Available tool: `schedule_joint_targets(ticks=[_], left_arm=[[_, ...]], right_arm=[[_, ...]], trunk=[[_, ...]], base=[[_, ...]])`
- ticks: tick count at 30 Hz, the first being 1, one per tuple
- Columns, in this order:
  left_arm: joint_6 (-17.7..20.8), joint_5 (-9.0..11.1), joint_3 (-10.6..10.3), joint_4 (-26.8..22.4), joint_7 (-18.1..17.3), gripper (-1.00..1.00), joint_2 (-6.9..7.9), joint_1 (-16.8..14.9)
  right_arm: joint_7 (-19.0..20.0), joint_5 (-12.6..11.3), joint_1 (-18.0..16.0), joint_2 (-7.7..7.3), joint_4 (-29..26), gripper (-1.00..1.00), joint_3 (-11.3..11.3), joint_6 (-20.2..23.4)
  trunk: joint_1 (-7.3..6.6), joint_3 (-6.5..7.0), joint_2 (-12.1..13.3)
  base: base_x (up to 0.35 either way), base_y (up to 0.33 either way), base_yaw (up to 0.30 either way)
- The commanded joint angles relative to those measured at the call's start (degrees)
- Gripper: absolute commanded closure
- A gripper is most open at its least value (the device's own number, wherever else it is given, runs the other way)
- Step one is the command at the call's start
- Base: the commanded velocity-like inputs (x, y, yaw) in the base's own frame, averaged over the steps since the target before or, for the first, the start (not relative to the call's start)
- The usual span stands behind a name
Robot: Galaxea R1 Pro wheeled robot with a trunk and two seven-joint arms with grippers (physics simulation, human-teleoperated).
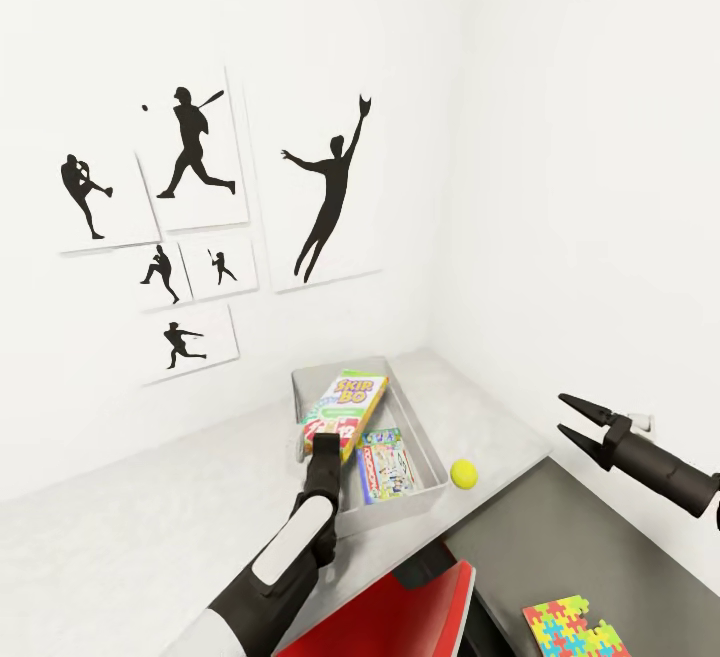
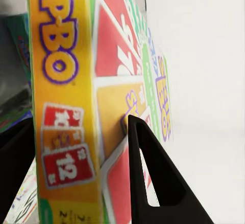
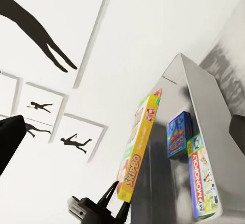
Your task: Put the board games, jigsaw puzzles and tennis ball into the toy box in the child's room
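The light grey toy box [image 1: 420,424] sits on the white table [image 1: 150,537] by the wall. A blue board game [image 1: 381,436] and a white-green one with a red band [image 1: 385,469] lie inside it. My left gripper [image 1: 325,445] is shut on the lower end of the yellow-green-orange board game [image 1: 352,399], holding it tilted on edge over the box's left side. Close up, its fingers [image 2: 153,178] clamp that printed box [image 2: 66,81]. The tennis ball [image 1: 463,474] rests on the table just right of the toy box. A jigsaw puzzle [image 1: 575,629] lies on the dark side unit. My right gripper [image 1: 562,415] hangs open and empty.
A red chair [image 1: 410,607] stands under the table's front edge, close to my left arm. Black-and-white baseball pictures [image 1: 190,217] hang on the wall behind the table. The room's corner lies just behind the toy box. The dark grey side unit [image 1: 600,547] is lower than the tabletop.
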Motion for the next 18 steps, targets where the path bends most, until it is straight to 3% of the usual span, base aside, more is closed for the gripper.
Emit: schedule_joint_targets(ticks=[1, 18], left_arm=[[-0.63, 0.02, -0.43, -0.38, 0.46, 1.00, 0.00, -0.09], [-5.98, 0.05, -6.00, -5.09, 4.39, 1.00, 0.00, -0.13]], right_arm=[[0.47, 0.43, -0.06, 0.06, 0.04, -1.00, -0.09, 0.26], [0.52, 0.41, -0.01, 0.34, -0.45, -1.00, -0.10, 0.26]], trunk=[[0.04, -0.14, -0.13], [0.04, -0.14, -0.13]], base=[[0.000, 0.000, 0.000], [0.000, 0.000, 0.000]])
